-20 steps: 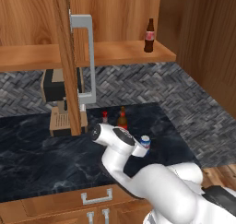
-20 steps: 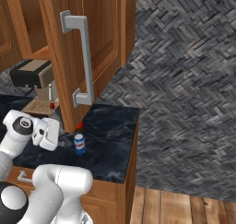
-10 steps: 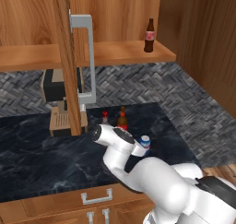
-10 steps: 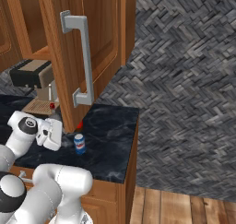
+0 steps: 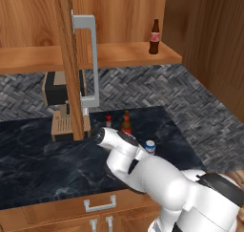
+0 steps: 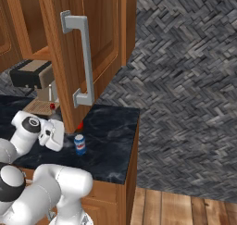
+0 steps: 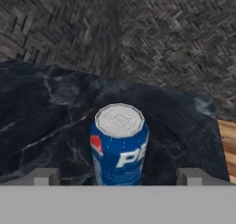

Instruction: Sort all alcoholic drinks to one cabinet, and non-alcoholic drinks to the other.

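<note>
On the worktop, far left: a coffee machine [image 5: 61,90] on dark marbled stone [image 5: 33,164].
Cabinet door: open, wood, grey handle [image 5: 88,59], hanging over the worktop.
Bottles: red-capped liquor bottle [image 5: 108,121] and brown beer bottle [image 5: 127,123] just behind the arm.
Soda can: blue, upright [image 7: 120,144], ahead of the finger tips [image 7: 45,176]; jaws spread wide, not touching it.
Shelf: cola bottle [image 5: 154,36] at the right end.
Walls: grey herringbone tile [image 6: 185,71].

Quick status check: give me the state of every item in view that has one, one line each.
Blue soda can with silver top: upright on the black counter, free, in front of the open fingers.
Gripper: open, empty.
Dark cola bottle: upright on the cabinet shelf.
Brown beer bottle: upright on the counter.
Wooden cabinet door: open.
</note>
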Motion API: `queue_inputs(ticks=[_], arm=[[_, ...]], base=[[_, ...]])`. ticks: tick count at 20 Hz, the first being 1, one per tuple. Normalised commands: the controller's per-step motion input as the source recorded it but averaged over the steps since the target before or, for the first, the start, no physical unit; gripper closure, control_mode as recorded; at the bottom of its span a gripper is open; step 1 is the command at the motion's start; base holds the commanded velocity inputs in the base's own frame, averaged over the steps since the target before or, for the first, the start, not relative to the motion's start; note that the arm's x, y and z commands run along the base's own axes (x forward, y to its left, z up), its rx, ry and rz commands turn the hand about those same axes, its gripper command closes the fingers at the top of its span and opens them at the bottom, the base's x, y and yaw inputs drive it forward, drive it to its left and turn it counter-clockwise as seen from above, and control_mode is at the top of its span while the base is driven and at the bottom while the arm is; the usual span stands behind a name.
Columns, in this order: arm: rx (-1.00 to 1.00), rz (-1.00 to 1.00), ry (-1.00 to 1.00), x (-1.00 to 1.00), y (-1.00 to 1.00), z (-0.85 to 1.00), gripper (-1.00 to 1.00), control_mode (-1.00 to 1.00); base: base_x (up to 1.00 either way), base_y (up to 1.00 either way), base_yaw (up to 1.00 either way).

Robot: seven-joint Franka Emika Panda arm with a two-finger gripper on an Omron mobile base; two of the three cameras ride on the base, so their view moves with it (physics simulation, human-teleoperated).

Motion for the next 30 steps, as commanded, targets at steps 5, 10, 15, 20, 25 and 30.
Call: queue_inputs(ticks=[5, 10, 15, 20, 25, 30], arm=[[0.00, -0.03, 0.06, 0.13, -0.07, -0.01, -1.00, -1.00], [0.00, -0.04, 0.03, 0.05, -0.03, -0.06, -1.00, -1.00], [0.00, -0.04, 0.01, 0.03, -0.04, -0.14, -1.00, -1.00], [0.00, -0.03, 0.00, 0.01, -0.07, -0.10, -1.00, -1.00], [-0.03, -0.03, 0.00, 0.00, -0.07, -0.05, -1.00, -1.00], [-0.04, -0.03, 0.01, 0.04, -0.02, -0.03, -1.00, -1.00]], base=[[0.00, 0.00, 0.00], [0.00, 0.00, 0.00], [0.00, 0.00, 0.00], [0.00, 0.00, 0.00], [0.00, 0.00, 0.00], [0.00, 0.00, 0.00]])
